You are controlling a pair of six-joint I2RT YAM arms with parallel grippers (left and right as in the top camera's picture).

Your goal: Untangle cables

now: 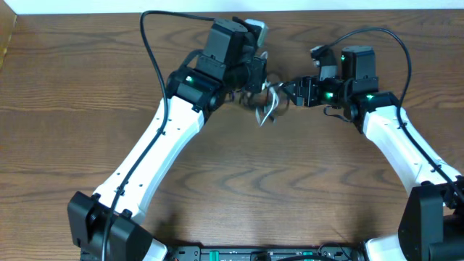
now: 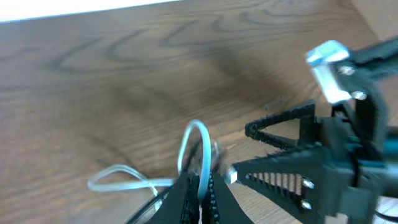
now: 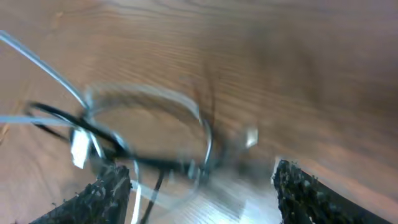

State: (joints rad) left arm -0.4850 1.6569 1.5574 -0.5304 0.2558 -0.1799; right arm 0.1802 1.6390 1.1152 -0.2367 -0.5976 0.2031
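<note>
The tangled cables hang in the air over the table's far middle between my two grippers. The white cable [image 1: 269,109] loops down from the bundle; the black cable [image 1: 278,81] curls beside it. In the left wrist view my left gripper [image 2: 200,190] is shut on the white cable [image 2: 189,140], which arches up and trails left in a loop. In the right wrist view my right gripper [image 3: 199,193] is open, its fingers on either side of the blurred loops of the white cable [image 3: 146,96] and the black cable [image 3: 93,132]. The right gripper [image 1: 292,90] faces the left gripper [image 1: 255,81] closely.
The wooden table [image 1: 290,188] spreads in front of the arms. Thick black robot wires [image 1: 152,51] arc over each arm. The table's far edge meets a white wall just behind the grippers. The right gripper's fingers [image 2: 280,158] show close in the left wrist view.
</note>
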